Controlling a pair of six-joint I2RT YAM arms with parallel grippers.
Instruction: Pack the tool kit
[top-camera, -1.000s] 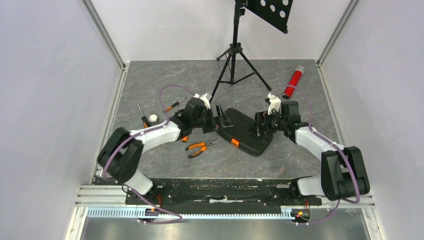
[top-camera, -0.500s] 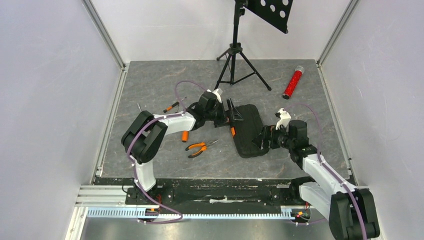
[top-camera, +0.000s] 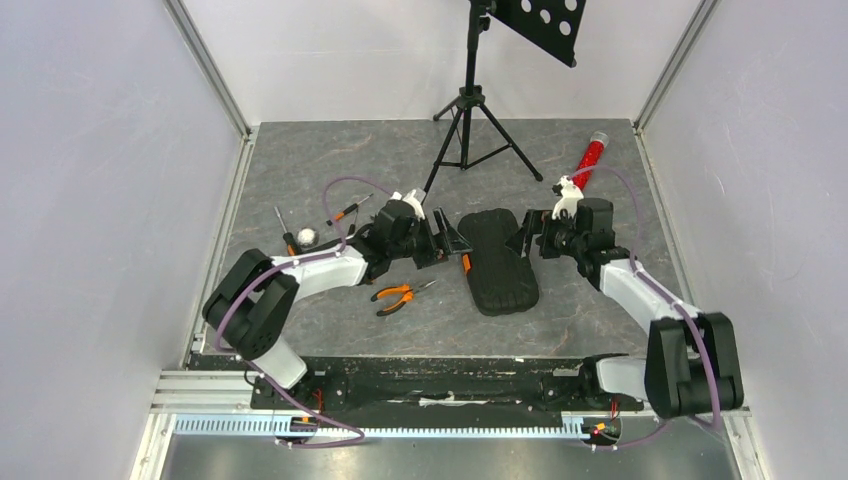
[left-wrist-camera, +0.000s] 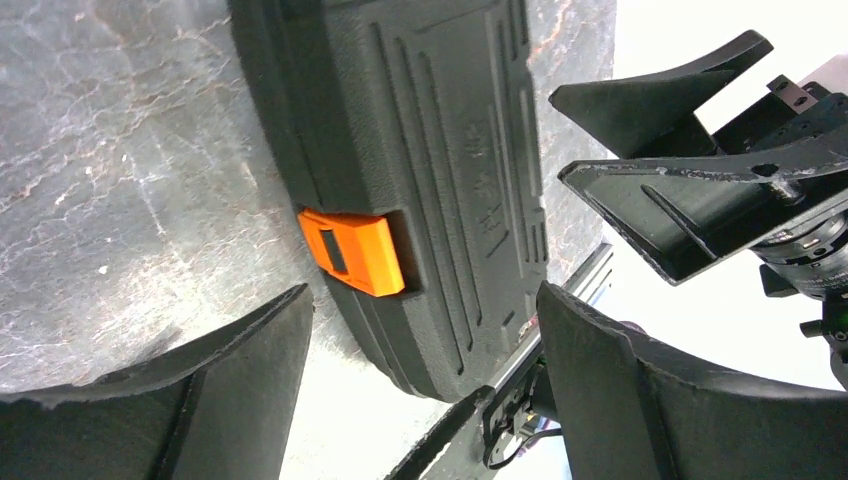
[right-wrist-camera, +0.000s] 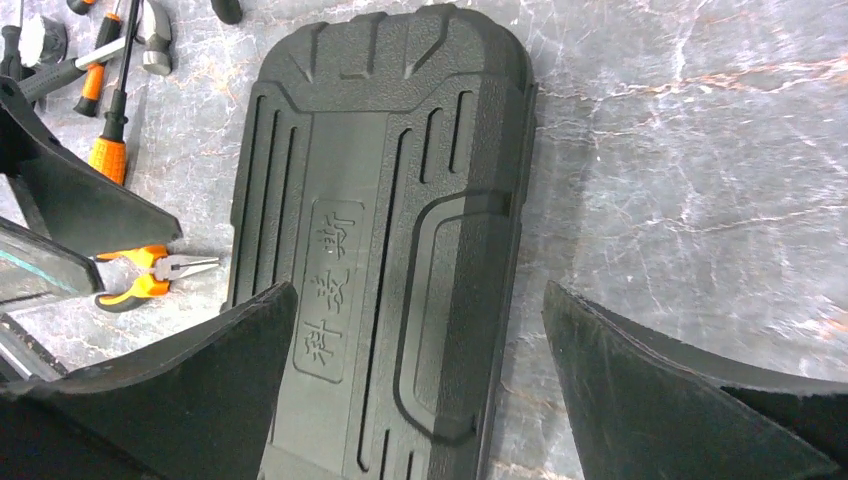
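Note:
The black tool kit case lies shut and flat on the grey table, ribbed lid up, its orange latch on the left edge. My left gripper is open and empty, just left of the case by the latch; it frames the case. My right gripper is open and empty at the case's far right corner; it stands over the lid. Orange-and-black pliers and a screwdriver lie loose to the left of the case.
A black tripod stand stands behind the case. A red glittery tube lies at the back right. More small tools lie at the left near the wall, and they show in the right wrist view beside the pliers.
The case has gone from slanted to lengthwise. My right gripper moved from its near right side to its far right corner. My left gripper drew back a little leftward.

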